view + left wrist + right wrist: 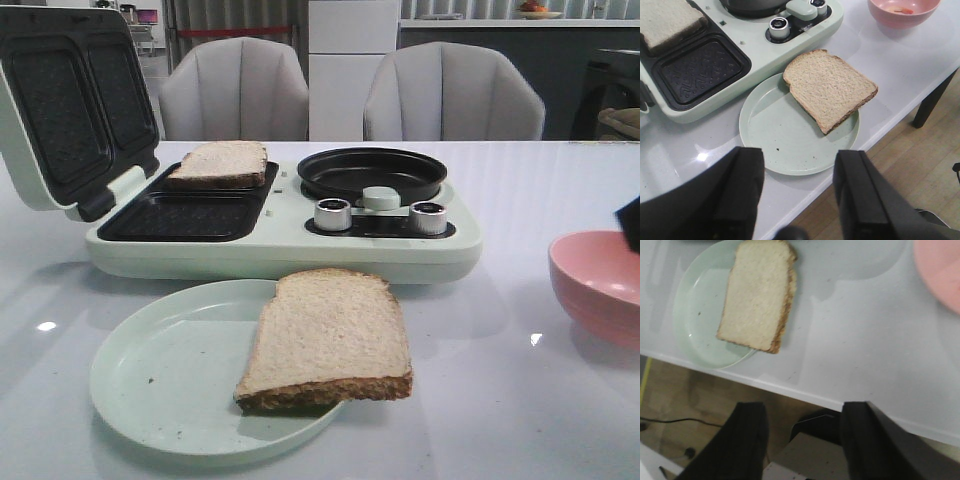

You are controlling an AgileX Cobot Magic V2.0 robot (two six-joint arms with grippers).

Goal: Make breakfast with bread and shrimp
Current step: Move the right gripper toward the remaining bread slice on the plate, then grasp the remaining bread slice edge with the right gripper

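One bread slice point(330, 335) lies on the pale green plate point(170, 380), overhanging its right rim; it also shows in the left wrist view point(830, 87) and the right wrist view point(757, 295). The other bread slice point(220, 163) sits in the far grill well of the green breakfast maker point(280, 250). A small orange shrimp point(908, 10) lies in the pink bowl point(902, 11). My left gripper point(797, 175) is open and empty above the table's front edge, near the plate. My right gripper point(802, 430) is open and empty past the front edge; only a dark tip point(630, 222) shows over the bowl point(600, 285).
The breakfast maker's lid point(70, 100) stands open at the left. Its near grill well point(180, 215) is empty, and a round black pan point(372, 172) with two silver knobs point(333, 214) is on its right half. Two grey chairs point(240, 90) stand behind the table.
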